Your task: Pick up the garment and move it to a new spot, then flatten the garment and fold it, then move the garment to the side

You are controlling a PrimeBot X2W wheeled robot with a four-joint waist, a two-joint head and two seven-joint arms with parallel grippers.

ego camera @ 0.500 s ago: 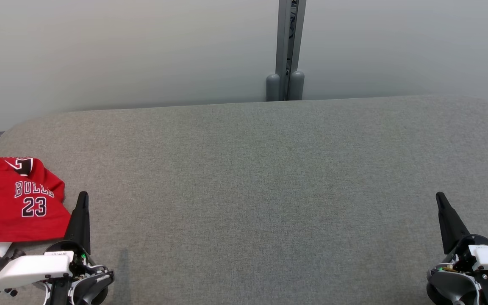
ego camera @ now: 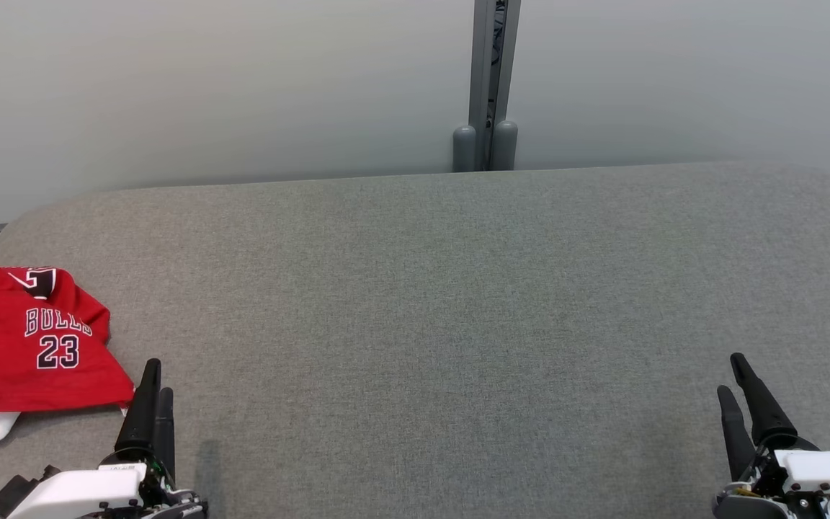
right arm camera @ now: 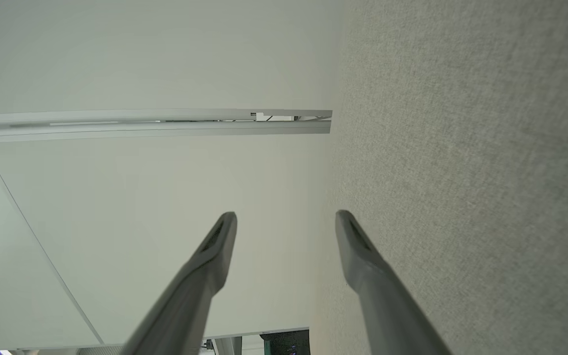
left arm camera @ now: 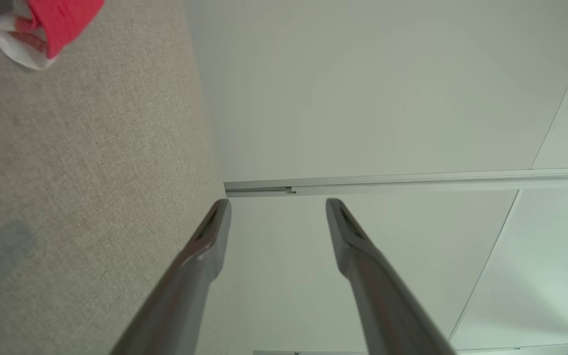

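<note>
Two tools are picked out low in the head view: the left tool (ego camera: 157, 377) at the lower left and the right tool (ego camera: 730, 373) at the lower right, each spread apart with nothing held. The garment (ego camera: 26, 339), a red jersey with white trim, is seen crumpled at the far left edge of the grey surface (ego camera: 422, 324), running off the frame. It lies just to the left of the left tool and a little ahead of it, its near red corner close beside that tool. The right tool is well apart from it, across the whole surface. No clear long axis can be read from the heap.

Over to the left wrist view: the left tool (left arm camera: 278, 202) is shown spread and empty, pointed at the pale wall (left arm camera: 363, 98) rather than at the cloth. A red-and-white corner of the garment (left arm camera: 52, 19) is caught at the top left, off to one side of the tool's line.

In the right wrist view the right tool (right arm camera: 286, 214) is likewise spread, with bare surface (right arm camera: 461, 172) alongside.

The pick is judged not yet begun. The left arm is the nearer, and a turn leftward onto the heap would be called for.
</note>
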